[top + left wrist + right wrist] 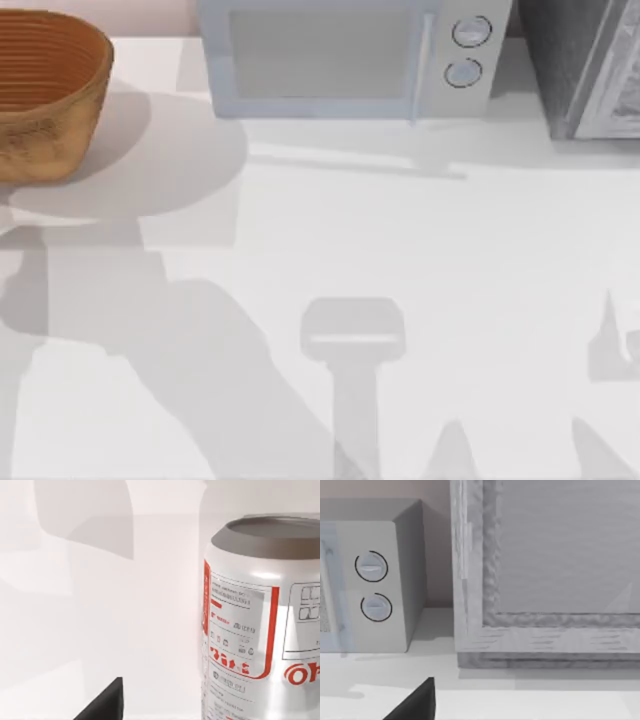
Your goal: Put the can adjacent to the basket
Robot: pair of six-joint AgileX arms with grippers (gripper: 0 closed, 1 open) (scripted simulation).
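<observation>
White tabletop [400, 250] holds the basket [50, 95] at our far left. The can [260, 625] stands close before our left tool, apparently for grasping; neither tool's grip can be told.

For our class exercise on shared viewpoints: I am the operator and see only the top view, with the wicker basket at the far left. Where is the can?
Observer: The left wrist view has the can close up, standing upright.
Operator: What marks it?
Observer: A white body with red lettering and a dull grey-gold top.
Operator: And the right wrist view?
Observer: It shows the plain grey side wall of the microwave, facing the grey cabinet.
</observation>
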